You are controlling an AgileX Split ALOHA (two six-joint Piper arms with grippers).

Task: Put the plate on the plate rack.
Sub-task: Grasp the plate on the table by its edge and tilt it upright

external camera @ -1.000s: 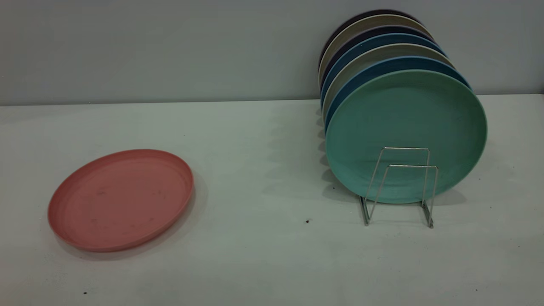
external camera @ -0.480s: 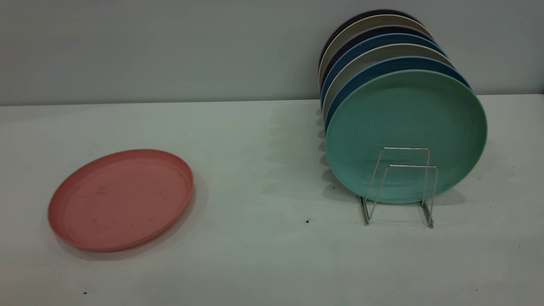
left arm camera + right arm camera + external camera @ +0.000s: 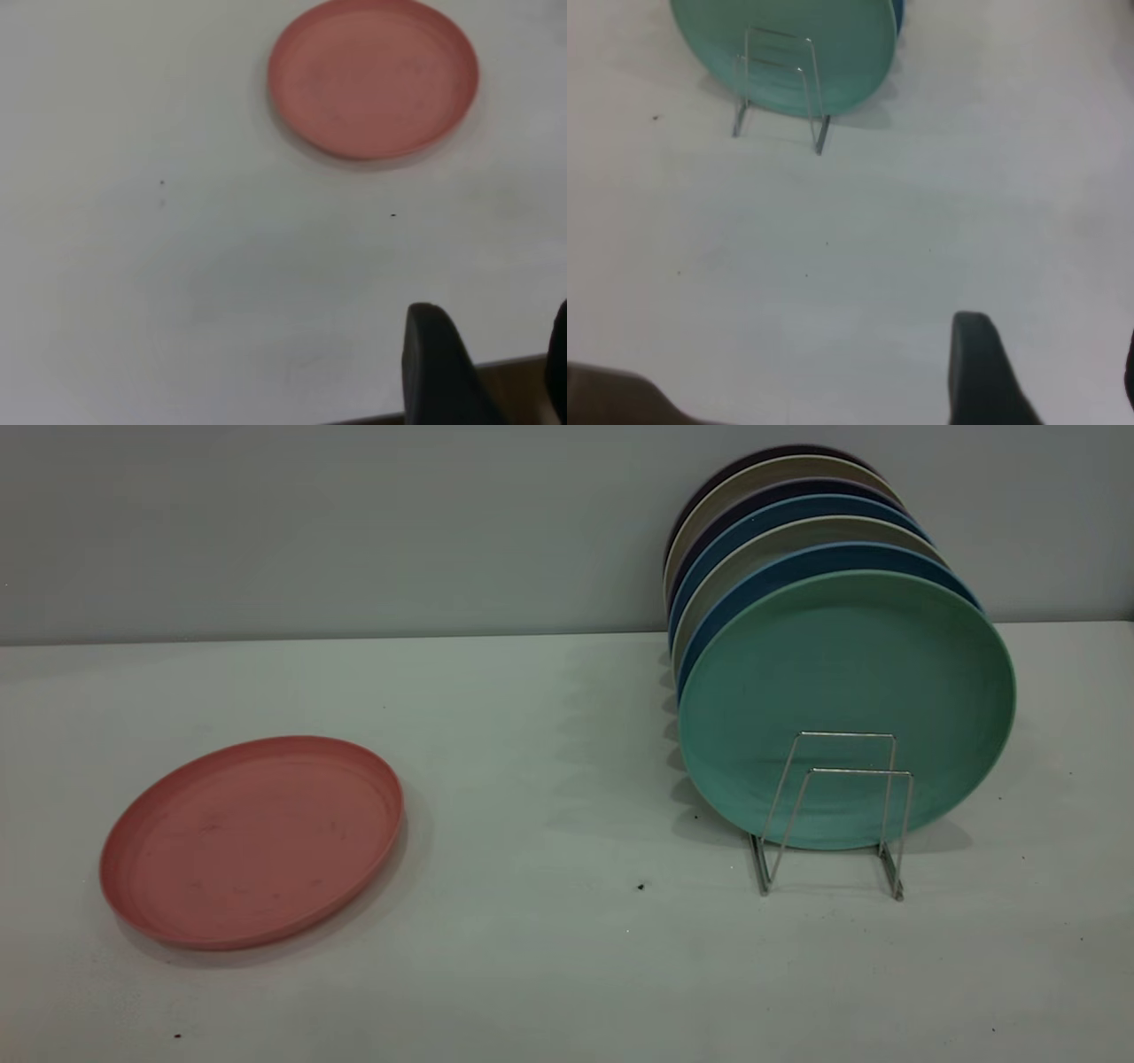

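Left claw [image 3: 485, 372] spread, hovers over near tabletop [image 3: 549, 974] edge. Right claw [image 3: 1045, 372] spread too, parked likewise. Plate [image 3: 252, 840] flat on tabletop, well apart from rack [image 3: 833, 815]. Green plate [image 3: 846, 691] fills rack behind front loops. Risk: low rim slips from pinch; insertion knocks light rack.

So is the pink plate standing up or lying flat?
Lying flat. The pink plate rests face up on the table, far from the rack, where the green plate stands on edge.
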